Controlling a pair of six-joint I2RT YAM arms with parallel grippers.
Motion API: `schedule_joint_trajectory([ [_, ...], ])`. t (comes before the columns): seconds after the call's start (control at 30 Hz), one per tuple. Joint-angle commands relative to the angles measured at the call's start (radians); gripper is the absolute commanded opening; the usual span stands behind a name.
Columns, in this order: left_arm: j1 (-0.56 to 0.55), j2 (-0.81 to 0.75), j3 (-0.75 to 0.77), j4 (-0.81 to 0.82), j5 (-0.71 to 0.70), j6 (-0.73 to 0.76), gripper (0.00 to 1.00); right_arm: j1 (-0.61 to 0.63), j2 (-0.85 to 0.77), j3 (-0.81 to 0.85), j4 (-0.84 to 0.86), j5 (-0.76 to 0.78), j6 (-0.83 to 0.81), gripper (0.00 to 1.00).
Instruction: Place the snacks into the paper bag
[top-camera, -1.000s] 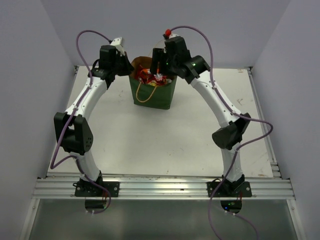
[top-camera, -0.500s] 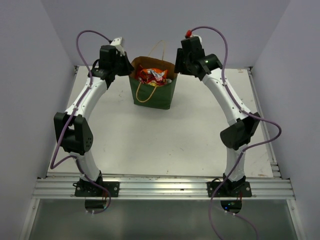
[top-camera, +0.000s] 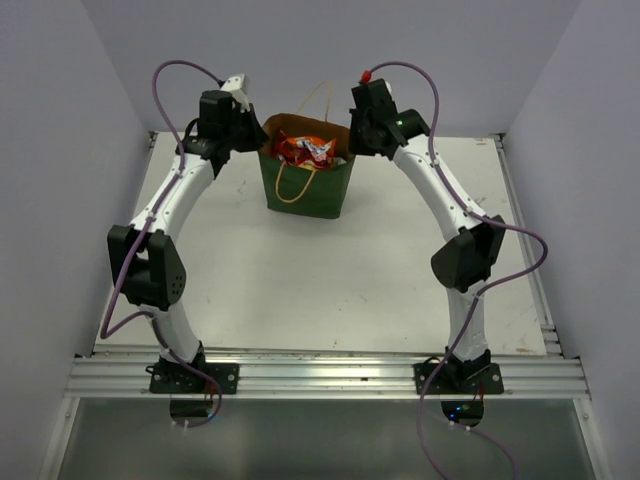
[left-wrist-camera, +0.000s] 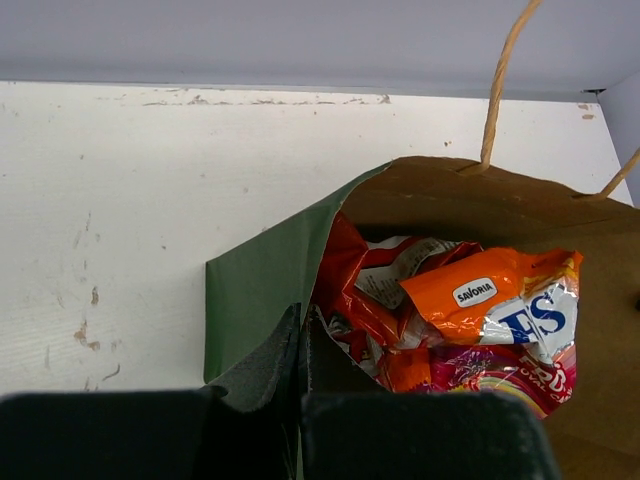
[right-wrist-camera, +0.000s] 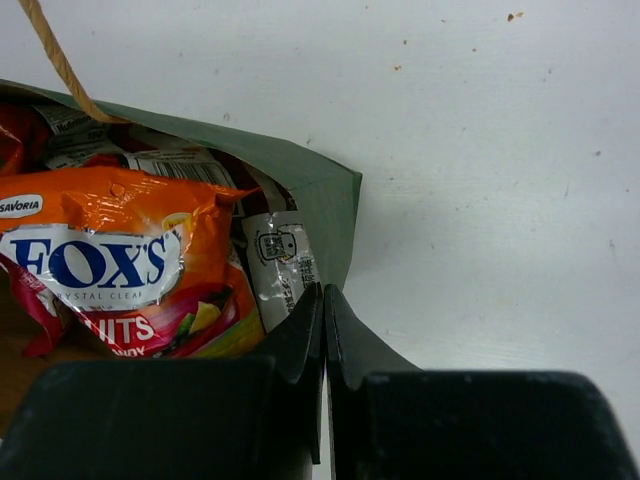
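The dark green paper bag (top-camera: 312, 192) stands upright at the back middle of the table, with the snacks (top-camera: 305, 150) heaped inside it. An orange Fox's fruit-candy packet (right-wrist-camera: 100, 255) lies on top, beside a small silver packet (right-wrist-camera: 280, 262) and red-orange packets (left-wrist-camera: 350, 270). My left gripper (top-camera: 262, 140) is shut on the bag's left rim, its jaws pinched together over the green paper (left-wrist-camera: 302, 322). My right gripper (top-camera: 351, 141) is shut at the bag's right rim, the green wall (right-wrist-camera: 335, 205) running down into its closed tips (right-wrist-camera: 323, 296).
One tan cord handle (top-camera: 290, 185) hangs over the bag's front and another (top-camera: 322, 100) stands up behind. The white table (top-camera: 300, 280) ends at an aluminium rail (top-camera: 320, 375) near the arm bases. Grey walls close in on three sides.
My right gripper moved out from over the snacks, came down to the bag's right rim and closed there. The left gripper and the bag have stayed put.
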Motion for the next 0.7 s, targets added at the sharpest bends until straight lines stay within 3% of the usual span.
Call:
schedule_joint_trajectory([
  [0.0, -0.006, -0.103, 0.005, 0.045, -0.027, 0.007, 0.00, -0.003, 0.020, 0.070, -0.044, -0.021, -0.004, 0.00],
  [0.27, -0.161, -0.270, -0.042, -0.021, -0.177, 0.021, 0.00, 0.004, -0.015, 0.242, -0.201, -0.026, -0.017, 0.00],
  [0.53, -0.254, -0.422, -0.206, -0.093, -0.181, -0.050, 0.00, 0.058, -0.179, 0.096, -0.299, -0.004, -0.010, 0.00],
  [0.67, -0.299, -0.462, -0.240, -0.156, -0.246, -0.074, 0.00, 0.096, -0.241, 0.029, -0.352, 0.017, 0.007, 0.00],
])
